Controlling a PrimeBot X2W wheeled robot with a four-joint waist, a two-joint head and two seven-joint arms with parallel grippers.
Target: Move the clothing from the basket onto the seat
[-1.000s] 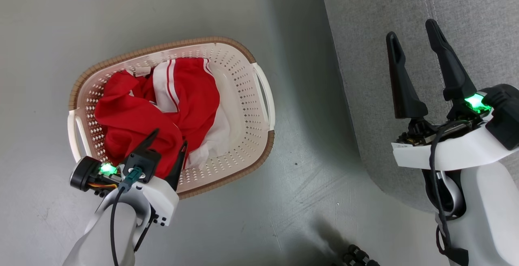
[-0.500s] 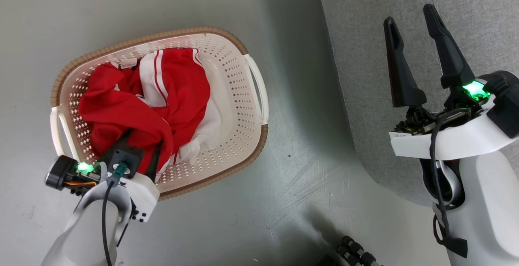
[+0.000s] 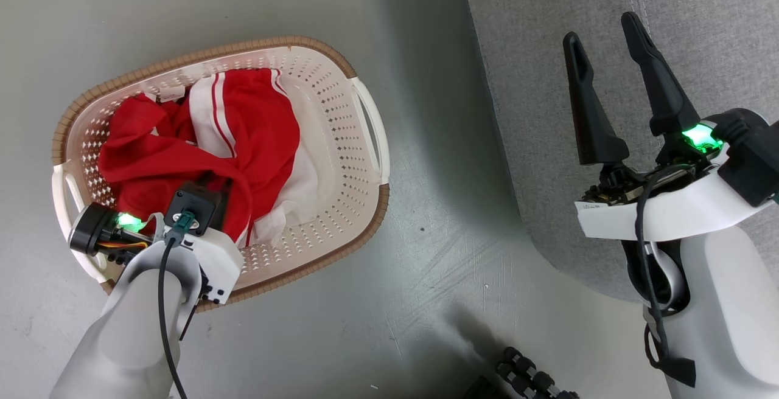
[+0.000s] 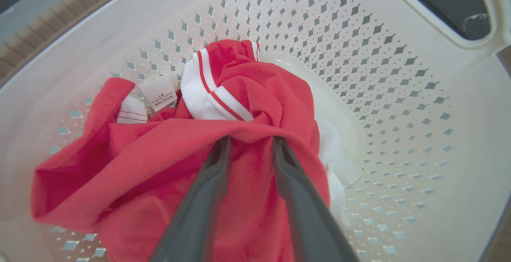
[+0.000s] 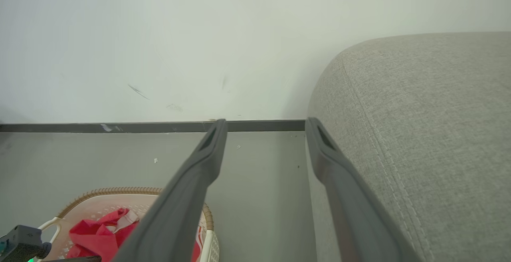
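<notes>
Inside one basket [image 3: 342, 143] lie two red garments [image 3: 255, 125].

light: bright, even | shadow: soft, beside seat [image 3: 548, 34] | glare: floor [image 3: 462, 265] sheen | blur: perhaps left-wrist edges

No text is legible to me. The white label [image 4: 159, 92] in the basket [image 4: 359, 34] carries small dark print, too blurred to read. The white strip [image 3: 599, 207] on my right wrist bears faint, illegible marks.

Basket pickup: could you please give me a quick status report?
Left gripper inside the basket, fingers buried in the clothing, grip unconfirmed. Right gripper open, empty, by the seat. Nothing in the way.
</notes>
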